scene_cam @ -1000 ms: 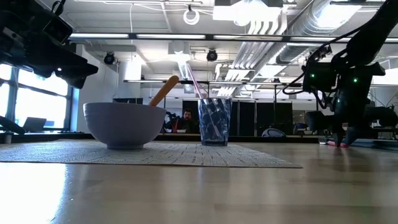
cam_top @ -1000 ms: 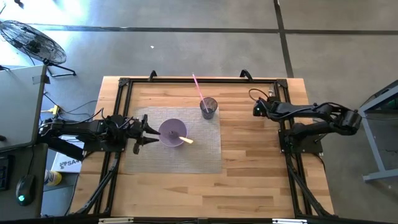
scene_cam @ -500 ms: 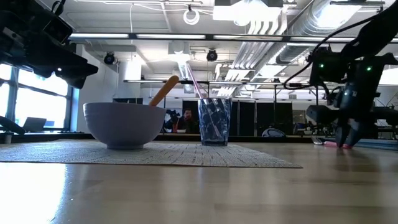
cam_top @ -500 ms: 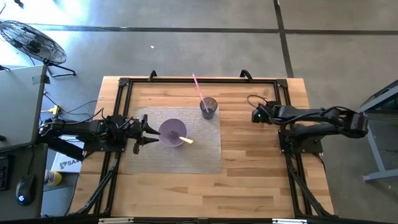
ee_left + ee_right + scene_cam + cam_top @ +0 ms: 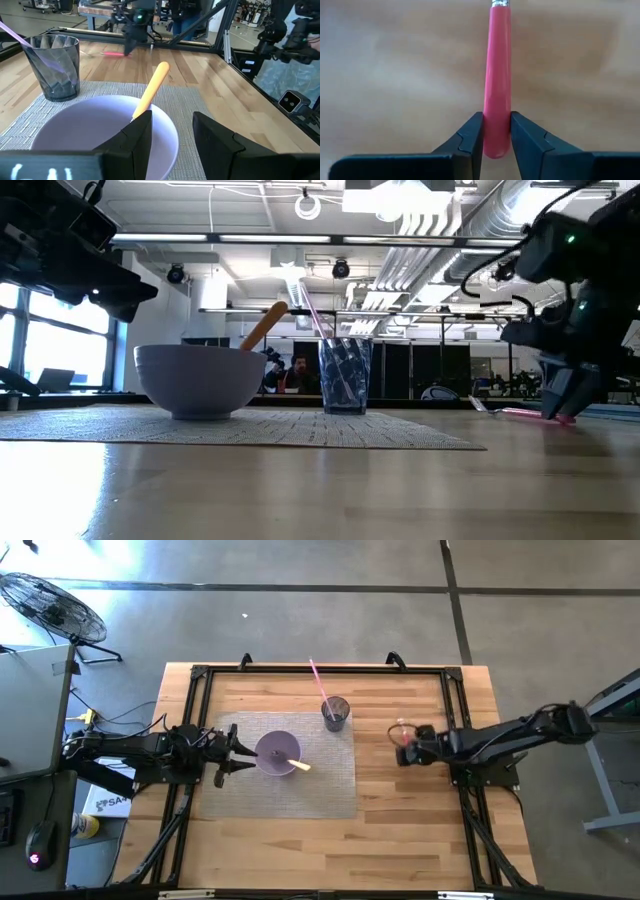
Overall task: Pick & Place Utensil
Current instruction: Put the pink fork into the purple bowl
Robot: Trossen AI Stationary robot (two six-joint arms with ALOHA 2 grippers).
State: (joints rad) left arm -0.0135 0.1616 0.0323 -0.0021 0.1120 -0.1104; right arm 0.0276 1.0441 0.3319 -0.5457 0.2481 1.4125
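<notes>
Right hand (image 5: pixel 496 134) clenched on pink-handled utensil (image 5: pixel 497 75) just above wooden table (image 5: pixel 400 800), left hand (image 5: pixel 172 132) released beside purple bowl (image 5: pixel 277 753) on grey mat (image 5: pixel 320 785)

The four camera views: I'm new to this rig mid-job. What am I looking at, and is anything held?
Two dark robot arms work at a wooden table. One view looks down from above, one looks level across the tabletop, and two sit on the wrists. On a grey mat stand a purple bowl holding a yellow-handled utensil and a glass cup with a pink straw-like stick. The left end effector waits open beside the bowl. The right end effector is shut on a pink-handled utensil just above the wood.
</notes>
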